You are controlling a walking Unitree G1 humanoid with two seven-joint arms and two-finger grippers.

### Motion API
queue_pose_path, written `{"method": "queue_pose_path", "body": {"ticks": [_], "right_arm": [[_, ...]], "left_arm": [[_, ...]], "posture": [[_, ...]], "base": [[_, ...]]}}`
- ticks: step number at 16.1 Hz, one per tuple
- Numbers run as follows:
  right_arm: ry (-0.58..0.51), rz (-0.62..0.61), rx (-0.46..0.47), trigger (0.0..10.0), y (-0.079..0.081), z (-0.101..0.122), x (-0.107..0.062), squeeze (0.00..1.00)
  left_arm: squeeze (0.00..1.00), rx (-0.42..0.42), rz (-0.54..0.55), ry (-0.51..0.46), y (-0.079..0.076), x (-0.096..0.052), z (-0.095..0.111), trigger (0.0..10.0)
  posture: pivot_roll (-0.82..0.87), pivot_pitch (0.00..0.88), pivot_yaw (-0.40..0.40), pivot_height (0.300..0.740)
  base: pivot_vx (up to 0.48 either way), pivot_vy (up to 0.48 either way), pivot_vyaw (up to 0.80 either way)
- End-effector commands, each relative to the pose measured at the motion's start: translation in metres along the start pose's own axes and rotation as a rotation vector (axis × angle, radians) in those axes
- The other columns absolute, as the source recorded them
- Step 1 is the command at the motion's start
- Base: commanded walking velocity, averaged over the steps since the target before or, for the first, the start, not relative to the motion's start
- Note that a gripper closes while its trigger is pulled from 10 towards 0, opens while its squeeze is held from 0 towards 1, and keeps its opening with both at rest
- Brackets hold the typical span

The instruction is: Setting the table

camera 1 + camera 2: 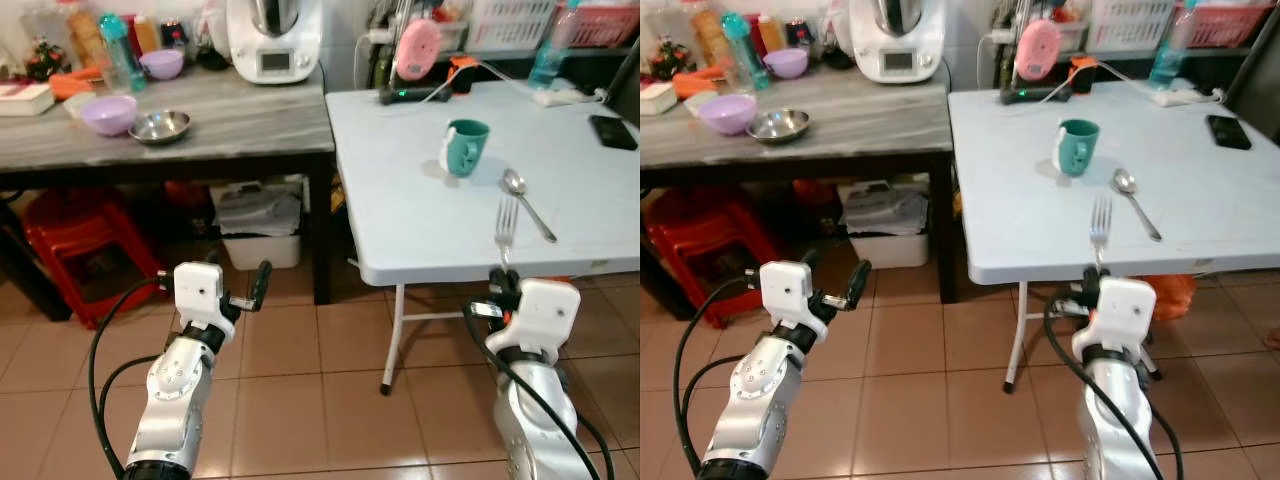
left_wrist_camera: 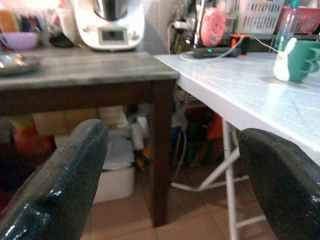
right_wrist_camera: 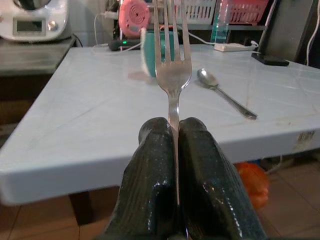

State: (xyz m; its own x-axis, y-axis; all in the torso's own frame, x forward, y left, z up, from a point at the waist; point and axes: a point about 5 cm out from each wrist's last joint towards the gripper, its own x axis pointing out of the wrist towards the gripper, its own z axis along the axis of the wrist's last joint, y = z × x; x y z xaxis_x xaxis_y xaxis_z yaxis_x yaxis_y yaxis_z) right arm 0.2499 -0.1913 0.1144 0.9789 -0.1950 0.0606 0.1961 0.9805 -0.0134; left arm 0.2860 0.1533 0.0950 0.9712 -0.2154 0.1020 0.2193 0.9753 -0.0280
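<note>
My right gripper (image 3: 172,131) is shut on the handle of a silver fork (image 3: 171,65), held just before the near edge of the white folding table (image 1: 420,220), tines pointing over the tabletop. From the head view the fork (image 1: 506,222) stands above my right wrist. A silver spoon (image 1: 526,202) lies on the table right beside it, and a teal mug (image 1: 465,146) stands further back. My left gripper (image 1: 262,282) is open with nothing between its fingers (image 2: 60,185), at about table height over the tiled floor left of the table.
A grey wooden table (image 1: 230,125) on the left carries purple bowls (image 1: 110,113), a steel bowl (image 1: 160,126) and a white kitchen machine (image 1: 275,40). Under it stand a red stool (image 1: 85,250) and a white bin (image 1: 260,225). A black phone (image 1: 613,131) lies at the white table's far right.
</note>
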Motion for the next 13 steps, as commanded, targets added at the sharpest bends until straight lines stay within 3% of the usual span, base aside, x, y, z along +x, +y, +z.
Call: {"method": "queue_pose_path", "body": {"ticks": [1, 10, 13], "right_arm": [[-0.033, 0.037, 0.024, 10.0, 0.0122, 0.0079, 0.0029, 0.0], [-0.052, 0.074, 0.035, 10.0, 0.0161, 0.0132, 0.0065, 0.0], [-0.058, 0.106, 0.035, 10.0, 0.0194, 0.014, 0.0058, 0.0]], "left_arm": [[0.0, 0.038, 0.04, -0.018, 0.0112, -0.0021, 0.005, 10.0], [0.0, 0.066, 0.069, -0.01, 0.0151, -0.003, 0.0032, 10.0], [0.0, 0.073, 0.068, 0.015, 0.0147, -0.0026, 0.0015, 10.0]], "posture": [[-0.01, 0.0, 0.016, 0.74], [-0.01, 0.0, 0.016, 0.74], [-0.01, 0.0, 0.016, 0.74]], "base": [[0.0, 0.465, 0.0], [0.0, 0.462, 0.0], [0.0, 0.115, 0.0]]}}
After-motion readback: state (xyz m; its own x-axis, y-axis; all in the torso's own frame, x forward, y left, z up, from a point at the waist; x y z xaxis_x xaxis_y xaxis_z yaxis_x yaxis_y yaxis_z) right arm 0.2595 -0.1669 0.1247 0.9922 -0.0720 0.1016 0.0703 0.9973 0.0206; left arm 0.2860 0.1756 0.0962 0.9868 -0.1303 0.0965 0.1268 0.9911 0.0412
